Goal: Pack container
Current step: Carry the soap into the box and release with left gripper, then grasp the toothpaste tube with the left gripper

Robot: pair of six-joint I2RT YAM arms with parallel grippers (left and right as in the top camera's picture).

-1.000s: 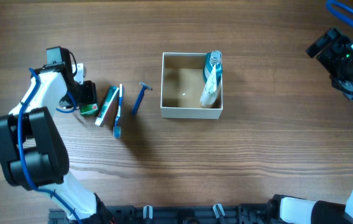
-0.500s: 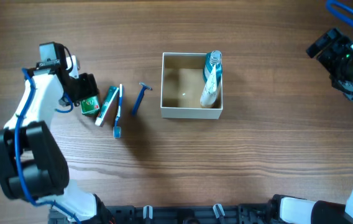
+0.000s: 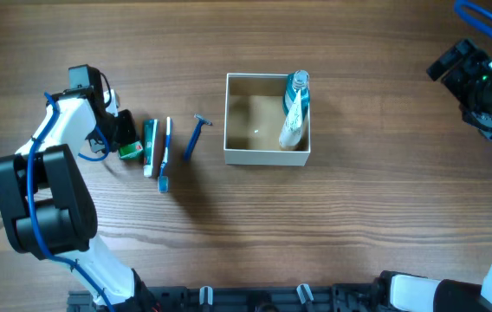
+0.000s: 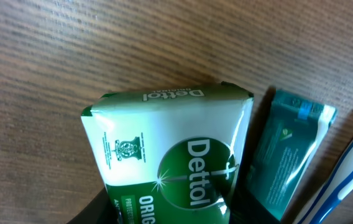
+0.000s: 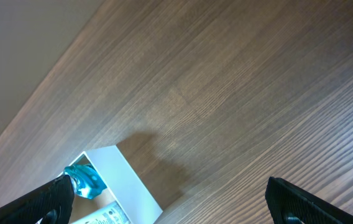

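The container (image 3: 268,120) sits open-topped on the bench (image 3: 255,225), and a white tube with a teal end (image 3: 294,108) leans inside it along the wall on the robot's right. Closest to the container on its left lies a blue razor (image 3: 196,136), clear of the box wall. Next out from the container is a blue-and-white toothbrush (image 3: 165,154), and hard beside that a teal pack (image 3: 150,146). Furthest from the container on that side is a green Dettol soap bar (image 4: 170,168), lying right against the teal pack. The left gripper (image 3: 123,130) is down on it, closed in to the bar's width with a dark finger (image 4: 99,211) at one long side and the other between bar and pack, so it has hold of the soap. Well away from the container on its right, the right gripper (image 5: 167,190) hangs over bare bench, its fingers spread wide with nothing in them.
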